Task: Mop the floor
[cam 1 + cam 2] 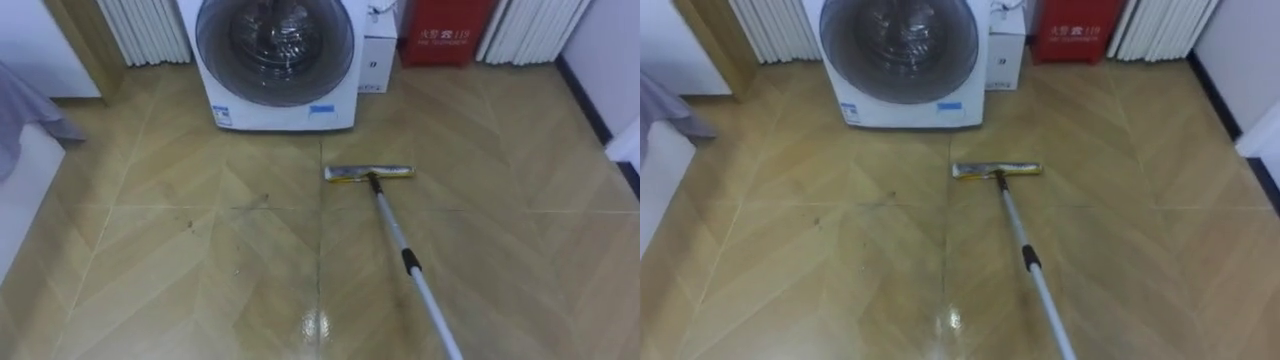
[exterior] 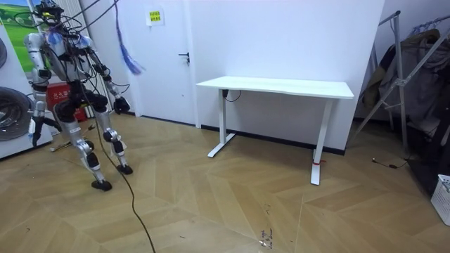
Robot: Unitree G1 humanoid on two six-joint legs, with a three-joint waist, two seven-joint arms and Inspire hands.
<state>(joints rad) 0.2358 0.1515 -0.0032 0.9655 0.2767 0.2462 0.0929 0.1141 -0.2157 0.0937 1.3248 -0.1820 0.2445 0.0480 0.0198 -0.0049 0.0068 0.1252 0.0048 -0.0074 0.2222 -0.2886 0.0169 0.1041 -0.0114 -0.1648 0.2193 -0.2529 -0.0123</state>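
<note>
Mop head (image 1: 368,173) flat on wood floor (image 1: 180,260), near blue-labelled washing machine (image 1: 275,60).

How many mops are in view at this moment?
1. The mop has its head on the floor before the washing machine, its handle running back toward the lower right; none seems hidden.

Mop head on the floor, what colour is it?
The mop head is mostly silver-grey, with a yellow lower edge; the left eye view shows it best.
</note>
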